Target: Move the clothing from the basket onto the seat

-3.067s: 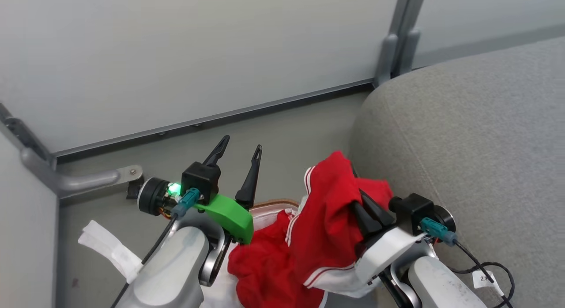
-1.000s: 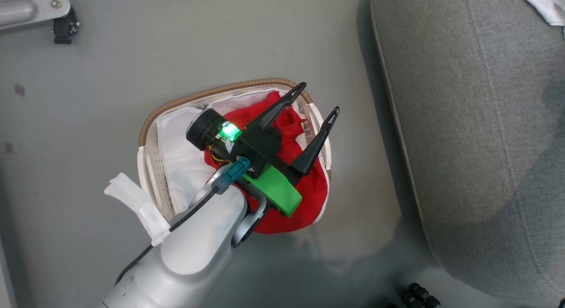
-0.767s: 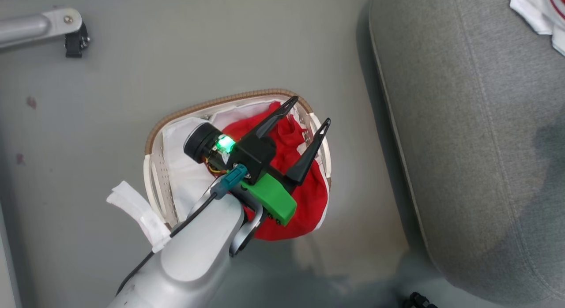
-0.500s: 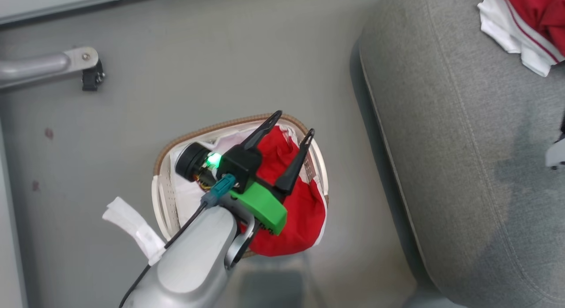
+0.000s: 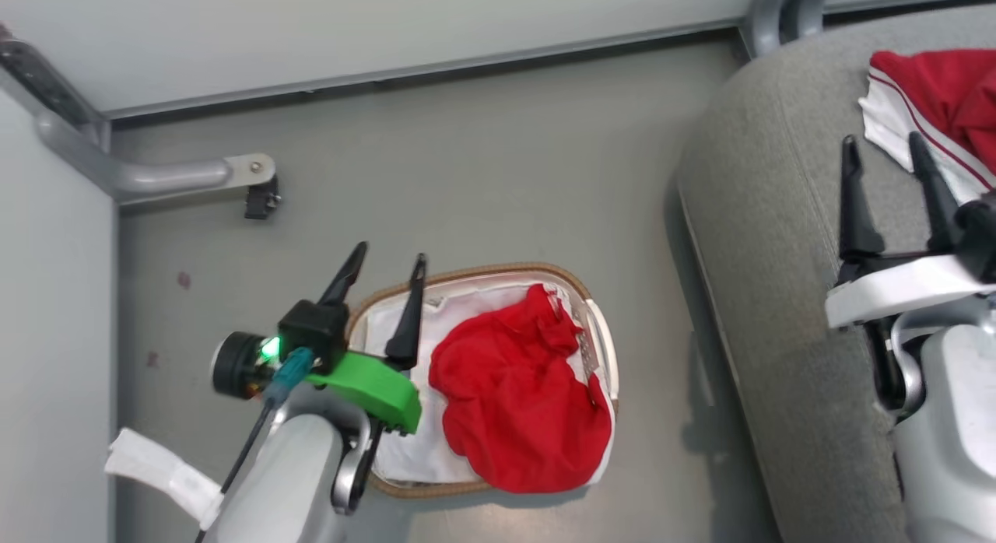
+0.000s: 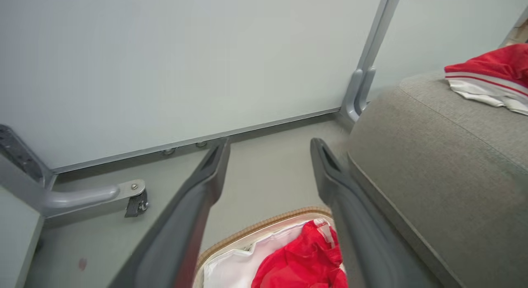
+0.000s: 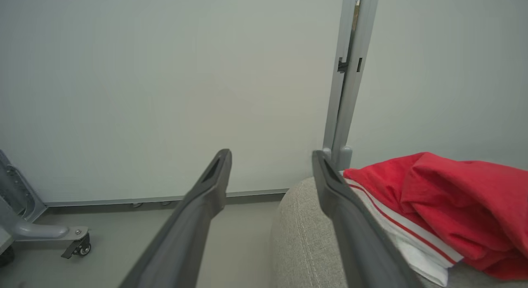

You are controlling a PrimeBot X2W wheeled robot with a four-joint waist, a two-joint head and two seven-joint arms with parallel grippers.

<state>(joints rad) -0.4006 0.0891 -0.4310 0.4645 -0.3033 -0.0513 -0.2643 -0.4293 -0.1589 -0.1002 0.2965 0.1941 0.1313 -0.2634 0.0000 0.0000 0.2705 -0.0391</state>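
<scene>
Below, grey floor (image 5: 482, 154) beside grey seat (image 5: 778, 239)

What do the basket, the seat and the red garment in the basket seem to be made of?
Basket: probably white plastic, smooth perforated wall, brown woven-looking rim. Seat: grey matte upholstery fabric; visible weave and stitched seam. Red garment: thin soft cloth, crumpling into folds; fibre unclear.

Plain red garment (image 5: 517, 407) in basket (image 5: 467, 272); striped garment (image 5: 926, 99) on seat (image 5: 778, 255).
</scene>
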